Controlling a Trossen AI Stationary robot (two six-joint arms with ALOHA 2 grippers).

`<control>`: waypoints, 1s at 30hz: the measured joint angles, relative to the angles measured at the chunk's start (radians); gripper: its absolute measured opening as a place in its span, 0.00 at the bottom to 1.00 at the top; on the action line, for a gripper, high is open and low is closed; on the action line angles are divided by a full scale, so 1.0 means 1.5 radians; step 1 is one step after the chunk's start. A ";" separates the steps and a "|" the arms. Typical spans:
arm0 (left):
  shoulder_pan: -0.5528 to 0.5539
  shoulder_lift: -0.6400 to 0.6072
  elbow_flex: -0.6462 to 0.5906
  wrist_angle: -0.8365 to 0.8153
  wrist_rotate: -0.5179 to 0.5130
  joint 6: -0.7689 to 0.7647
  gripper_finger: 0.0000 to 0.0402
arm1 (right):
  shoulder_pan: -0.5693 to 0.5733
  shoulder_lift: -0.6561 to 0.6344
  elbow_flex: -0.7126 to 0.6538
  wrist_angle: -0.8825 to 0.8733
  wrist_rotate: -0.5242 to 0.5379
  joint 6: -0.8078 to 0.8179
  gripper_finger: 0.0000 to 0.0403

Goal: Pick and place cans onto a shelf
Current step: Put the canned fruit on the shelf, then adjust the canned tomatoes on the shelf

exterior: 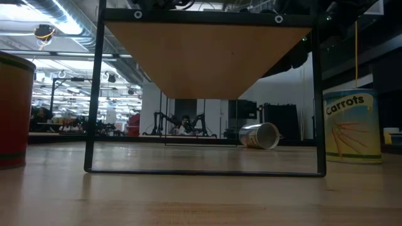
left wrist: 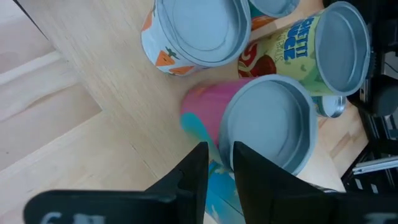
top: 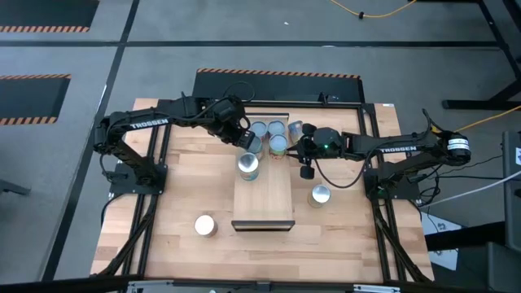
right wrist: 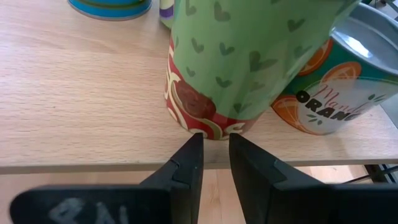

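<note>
The shelf (top: 263, 203) is a pale board raised on a black frame (exterior: 201, 171). Several cans (top: 277, 130) stand at its far end, and a silver-topped can (top: 248, 165) stands nearer its middle. My left gripper (top: 247, 140) (left wrist: 219, 163) hovers over a pink and teal can (left wrist: 261, 124) standing upright on the shelf. It is slightly open, with one finger over the lid and one outside the wall. My right gripper (top: 304, 155) (right wrist: 214, 148) is at the shelf's right edge, before a green heart-patterned can (right wrist: 249, 56). It is narrowly open with nothing between its fingers. My left gripper comes slanting down from the table's left, astride the pink can's top rim (left wrist: 225, 134) on the side nearest it. I cannot tell whether either finger touches the rim. My right gripper's fingertips (right wrist: 194, 144) reach the green can's foot (right wrist: 208, 132); whether they touch it, I cannot tell.
On the table, a carrots can (exterior: 352, 125) (top: 321, 195) stands right of the shelf and a red can (exterior: 12, 110) (top: 205, 225) stands near left. Another can (exterior: 259, 135) lies on its side beyond the frame. An orange-labelled can (right wrist: 339, 93) stands beside the green one.
</note>
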 joint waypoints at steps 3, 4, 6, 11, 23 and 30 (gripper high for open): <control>0.000 0.000 0.000 0.000 0.000 0.000 0.17 | 0.000 0.000 0.000 -0.001 0.000 0.000 0.21; 0.000 0.000 0.000 0.000 0.000 0.000 0.17 | 0.000 0.000 0.000 -0.001 0.000 0.000 0.21; 0.000 -0.003 0.000 0.000 0.000 0.000 0.17 | 0.000 0.000 0.000 -0.001 0.000 0.000 0.21; 0.000 -0.006 0.000 0.030 0.000 0.000 0.17 | 0.000 0.000 0.000 -0.001 0.001 -0.001 0.21; 0.004 -0.022 0.001 0.087 -0.009 0.004 0.17 | 0.000 0.000 0.000 -0.001 0.001 -0.001 0.21; 0.008 -0.085 0.001 0.106 -0.042 0.041 0.17 | 0.000 -0.010 0.000 -0.005 0.001 -0.002 0.21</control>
